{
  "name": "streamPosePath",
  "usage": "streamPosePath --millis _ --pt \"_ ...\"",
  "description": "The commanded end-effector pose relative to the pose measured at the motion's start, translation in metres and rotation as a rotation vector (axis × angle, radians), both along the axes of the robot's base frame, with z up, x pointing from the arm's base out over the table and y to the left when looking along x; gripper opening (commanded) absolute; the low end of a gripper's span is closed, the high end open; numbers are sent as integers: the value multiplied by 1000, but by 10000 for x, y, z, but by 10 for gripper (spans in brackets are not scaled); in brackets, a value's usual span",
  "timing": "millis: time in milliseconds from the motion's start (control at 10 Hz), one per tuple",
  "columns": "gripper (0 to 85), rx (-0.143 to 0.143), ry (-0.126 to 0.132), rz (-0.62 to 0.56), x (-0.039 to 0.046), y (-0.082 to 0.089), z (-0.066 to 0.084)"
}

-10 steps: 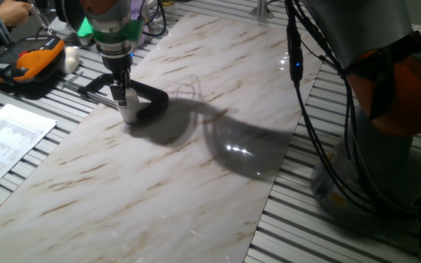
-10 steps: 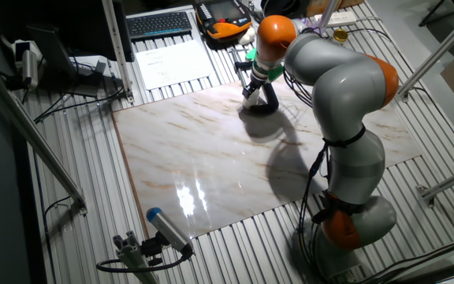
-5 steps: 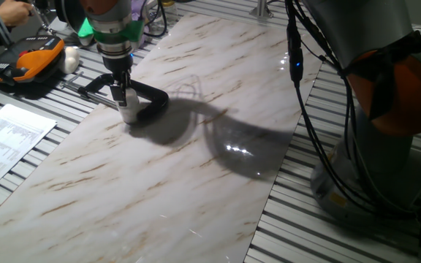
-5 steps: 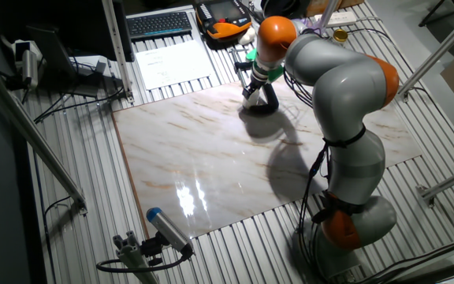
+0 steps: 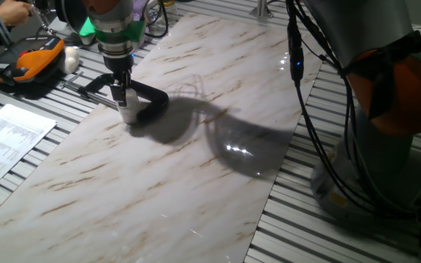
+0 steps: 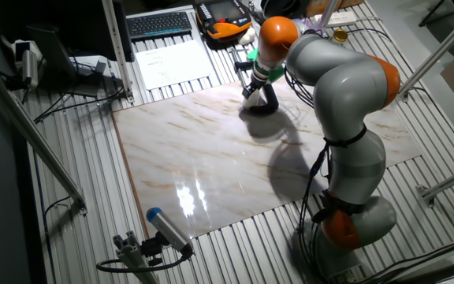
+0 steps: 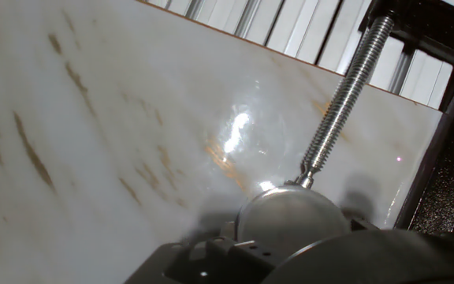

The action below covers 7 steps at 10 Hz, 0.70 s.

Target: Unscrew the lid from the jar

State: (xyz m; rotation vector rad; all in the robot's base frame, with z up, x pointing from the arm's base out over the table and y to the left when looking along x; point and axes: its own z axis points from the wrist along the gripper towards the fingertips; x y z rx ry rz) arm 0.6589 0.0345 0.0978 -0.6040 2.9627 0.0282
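One jar (image 5: 129,112) stands near the marble slab's (image 5: 196,146) far-left edge, held in one black clamp (image 5: 148,98) whose single screw (image 7: 341,99) ends in a round pad, while the one gripper (image 5: 120,93) is clenched on the lid (image 5: 125,101) atop it.

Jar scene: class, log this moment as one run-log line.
stage: lid grasp | hand: over jar | clamp: around jar | lid: hidden | closure: unclear
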Motion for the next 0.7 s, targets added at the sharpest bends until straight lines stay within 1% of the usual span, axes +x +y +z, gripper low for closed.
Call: streamPosePath --millis 0,200,300,400,500,600 --pt "680 0 1 -15 -2 -1 -2" --pt "680 1 5 -69 0 0 -6" --pt "680 1 13 -156 3 -1 -2" --pt "680 -13 16 -269 8 -3 11" --pt "680 -22 16 -369 14 -4 28" --pt "680 -25 26 -508 16 -8 54"
